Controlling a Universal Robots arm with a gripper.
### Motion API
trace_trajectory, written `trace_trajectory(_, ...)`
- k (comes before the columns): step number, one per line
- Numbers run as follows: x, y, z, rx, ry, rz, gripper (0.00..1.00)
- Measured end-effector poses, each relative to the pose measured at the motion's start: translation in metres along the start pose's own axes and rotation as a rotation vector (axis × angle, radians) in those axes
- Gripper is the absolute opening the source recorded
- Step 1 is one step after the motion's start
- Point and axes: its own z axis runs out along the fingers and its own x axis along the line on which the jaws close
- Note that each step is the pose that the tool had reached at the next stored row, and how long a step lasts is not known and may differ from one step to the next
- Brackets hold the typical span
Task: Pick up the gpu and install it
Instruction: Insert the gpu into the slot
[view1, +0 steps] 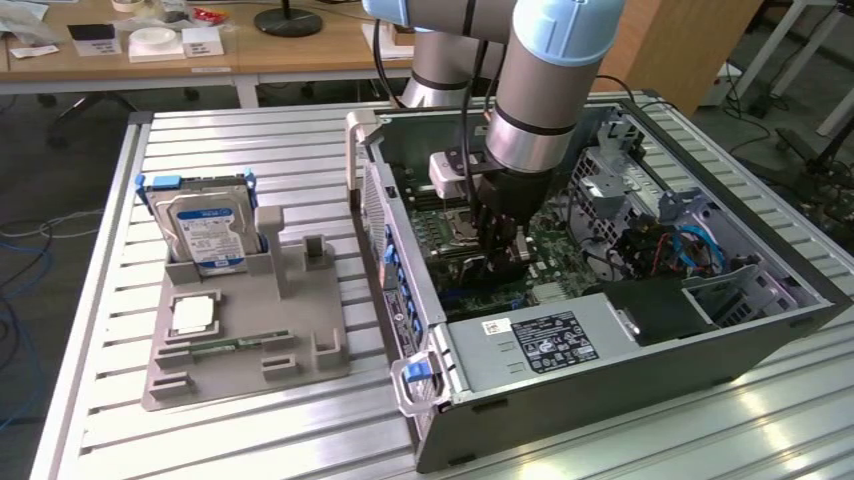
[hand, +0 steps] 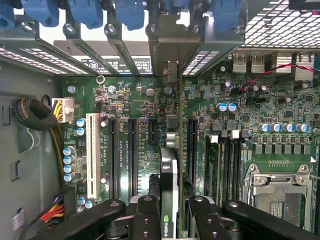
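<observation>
I am watching the black two-fingered gripper (hand: 170, 220) reaching down inside the open grey computer case (view1: 747, 330), and it is clamping the thin green graphics card with the black cooler (hand: 170, 190) edge-on between its fingers (hand: 145, 220). The card is standing upright on its long edge, running straight away from the fingers toward the rear wall of the case, where its pale metal end bracket (hand: 167, 55) is sitting among the slot covers under the blue plastic latches (hand: 90, 12). The card is lining up over the green motherboard (hand: 145, 135), between the black expansion slots (hand: 132, 155) on one side and the black memory slots (hand: 227, 165) on the other; I cannot tell whether its edge is already seated in a slot.

From the wrist view I am getting the close detail: the white slot (hand: 91, 155), the silver processor socket (hand: 277, 192), and the yellow and red wiring (hand: 55, 210) beside the board.

The exterior view is giving me the wider setting instead: the silver and light-blue robot arm (view1: 541, 80) coming down into the middle of the case, the grey power supply with its black label (view1: 561, 340) at the near end, and the ribbed aluminium table (view1: 214, 440). Well apart from the case, toward the exterior view's left, a grey plastic parts holder (view1: 240, 340) is carrying a silver hard drive with a blue and white label (view1: 207, 235) standing upright.
</observation>
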Motion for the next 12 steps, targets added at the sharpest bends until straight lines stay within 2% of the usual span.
trace_trajectory(12,0.0000,0.0005,0.0014,0.0003,-0.0003,0.000,0.27)
